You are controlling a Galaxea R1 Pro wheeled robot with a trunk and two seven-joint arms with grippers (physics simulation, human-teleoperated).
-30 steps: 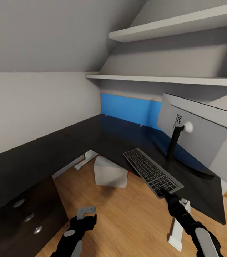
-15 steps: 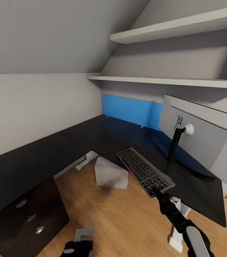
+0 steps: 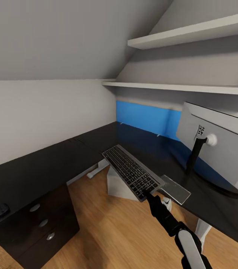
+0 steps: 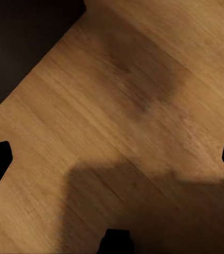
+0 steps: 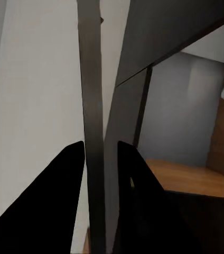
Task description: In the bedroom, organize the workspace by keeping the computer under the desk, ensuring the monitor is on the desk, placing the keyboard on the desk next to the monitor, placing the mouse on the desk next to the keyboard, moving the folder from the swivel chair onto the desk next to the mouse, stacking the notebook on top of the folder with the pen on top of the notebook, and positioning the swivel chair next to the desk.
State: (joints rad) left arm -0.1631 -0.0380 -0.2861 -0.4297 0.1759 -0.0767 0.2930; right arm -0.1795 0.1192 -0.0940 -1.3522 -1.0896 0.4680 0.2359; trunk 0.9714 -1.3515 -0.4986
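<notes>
Right now the right arm's fingers (image 5: 100, 159) are pinched on the near end of the keyboard (image 3: 131, 172), one black tip on each face of the thin slab, which stretches away from them, tilted, in the air over the front edge of the black counter (image 3: 141, 144). Beyond the keyboard's far end runs the blue back panel (image 3: 145, 116); off to the side of the fingers the monitor (image 3: 220, 147) stands on the counter on its slim stand. Below the keyboard the pale computer (image 3: 115, 185) sits on the wood floor (image 3: 107, 228) under the counter. The left arm's fingers (image 4: 112, 159) are spread wide (just dark tips at the frame edges) above bare floor. A small mouse (image 3: 1, 209) lies on the counter above a black drawer unit (image 3: 40, 224)
</notes>
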